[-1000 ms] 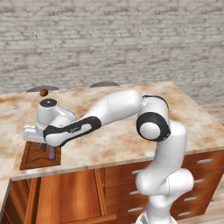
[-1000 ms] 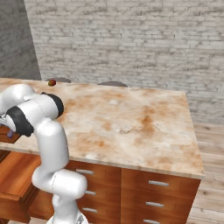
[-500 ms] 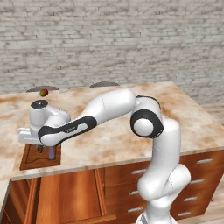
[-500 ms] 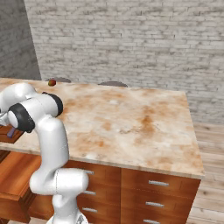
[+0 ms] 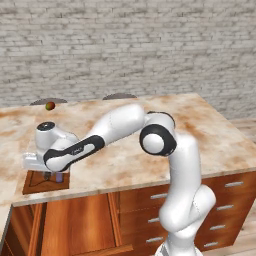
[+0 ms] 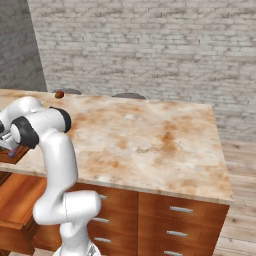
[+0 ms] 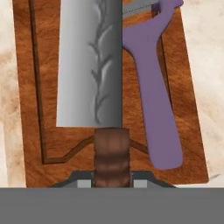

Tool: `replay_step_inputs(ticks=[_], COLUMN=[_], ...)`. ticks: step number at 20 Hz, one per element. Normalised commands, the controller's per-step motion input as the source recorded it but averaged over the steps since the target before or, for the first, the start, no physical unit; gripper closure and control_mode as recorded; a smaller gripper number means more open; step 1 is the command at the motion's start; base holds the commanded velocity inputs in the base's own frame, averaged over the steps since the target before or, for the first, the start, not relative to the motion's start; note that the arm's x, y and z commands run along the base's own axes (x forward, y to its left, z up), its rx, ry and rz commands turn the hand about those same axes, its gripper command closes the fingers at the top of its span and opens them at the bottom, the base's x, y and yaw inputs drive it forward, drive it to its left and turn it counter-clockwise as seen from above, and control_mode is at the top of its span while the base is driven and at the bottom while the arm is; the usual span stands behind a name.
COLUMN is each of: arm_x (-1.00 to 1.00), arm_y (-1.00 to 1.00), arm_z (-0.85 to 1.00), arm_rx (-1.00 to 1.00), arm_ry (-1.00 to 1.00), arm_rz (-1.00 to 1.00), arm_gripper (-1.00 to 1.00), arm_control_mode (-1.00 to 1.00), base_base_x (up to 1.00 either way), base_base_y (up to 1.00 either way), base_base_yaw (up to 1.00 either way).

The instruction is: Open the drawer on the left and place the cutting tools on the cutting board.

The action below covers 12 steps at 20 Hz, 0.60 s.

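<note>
Marbled beige surface (image 5: pixel 210 135) carries my cutting board (image 7: pixel 26 109) at its left end, where my pincer (image 7: pixel 112 177) has swung slightly sideways, clamped on the knife (image 7: pixel 89 65) just above the board beside the resting purple peeler (image 7: pixel 155 100), so release comes next.

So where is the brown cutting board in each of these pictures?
Left base view: cutting board at lower left, on the counter's front corner, under the gripper.
Right base view: a sliver of it at the far left edge, behind the arm.
Hand view: it lies under the knife.
Shared landmark: the purple peeler.
</note>
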Motion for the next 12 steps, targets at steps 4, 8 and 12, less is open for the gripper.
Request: replay_step_inputs(ticks=[4, 8, 12], arm_x=[0.34, 0.24, 0.03], arm_y=[0.0, 0.02, 0.06], arm_z=[-0.05, 0.0, -0.16], arm_rx=[0.0, 0.0, 0.0], arm_ry=[0.0, 0.0, 0.03], arm_rz=[0.08, 0.14, 0.07], arm_gripper=[1.0, 1.0, 1.0], arm_control_mode=[-1.0, -1.0, -1.0], base_base_x=[0.0, 0.0, 0.0], base_base_y=[0.0, 0.0, 0.0], base_base_yaw=[0.0, 0.0, 0.0])
